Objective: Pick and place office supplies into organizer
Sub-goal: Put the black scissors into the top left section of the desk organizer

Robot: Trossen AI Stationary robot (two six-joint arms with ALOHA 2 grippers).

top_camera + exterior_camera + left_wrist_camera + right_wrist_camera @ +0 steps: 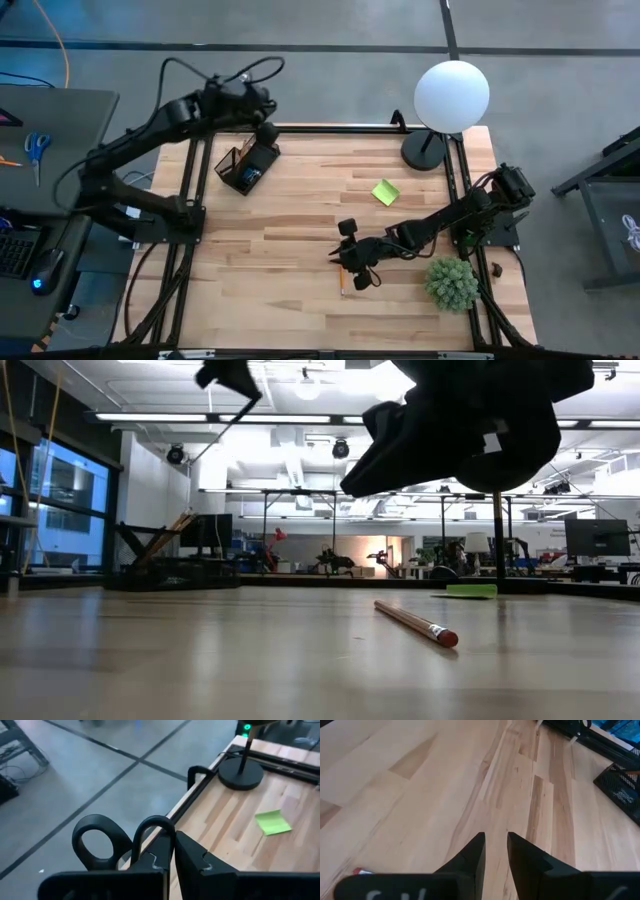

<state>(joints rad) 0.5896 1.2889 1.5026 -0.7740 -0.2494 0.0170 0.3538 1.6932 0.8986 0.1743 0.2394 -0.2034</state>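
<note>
The pale butcher-block wooden surface point(300, 250) carries everything, with a dark arm reaching in from each side. At its far corner on the right arm's side stands a lamp with a white globe and a round black base point(425, 150), and a small green bushy plant point(452, 283) sits at the near edge by the right arm.

The small black mesh organizer point(243, 168) rests near the far edge on the left arm's side. The left gripper point(266, 133) hovers just beyond it, its jaws clenched on black-handled scissors point(122, 842), whose two handle loops stick out past the fingertips in the left wrist view. From there the organizer lies well below and toward the surface's middle, so I judge the coming move to be a lowering into a compartment.

The right gripper point(350, 258) hangs low over the middle of the surface, its jaws slightly parted and grasping nothing. An orange pencil with a red eraser end point(416, 622) lies flat just beside it on the near side, its long axis running roughly from the near edge toward the far edge. The right arm is plainly the nearer one.

A lime-green sticky-note pad point(385, 191) lies apart, between the right gripper and the lamp.

No readable writing shows.
</note>
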